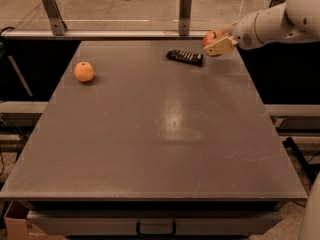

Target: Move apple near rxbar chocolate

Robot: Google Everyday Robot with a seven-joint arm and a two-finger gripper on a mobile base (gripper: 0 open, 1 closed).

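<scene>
Cream gripper [217, 41] at far right edge clasps the red apple [210, 35] — dark rxbar chocolate [185, 57], orange fruit [84, 71], grey table [150, 159].

White arm [280, 19] from the right edge, claw [217, 41] far right, tight around the apple [210, 35].

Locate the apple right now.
In the camera view the apple is gripped in the pincer at the far right of the table, just right of the rxbar chocolate, far from the orange.

Dim warm light, soft glare on table [125, 149] centre, end effector [215, 42] brightly lit at top right
</scene>
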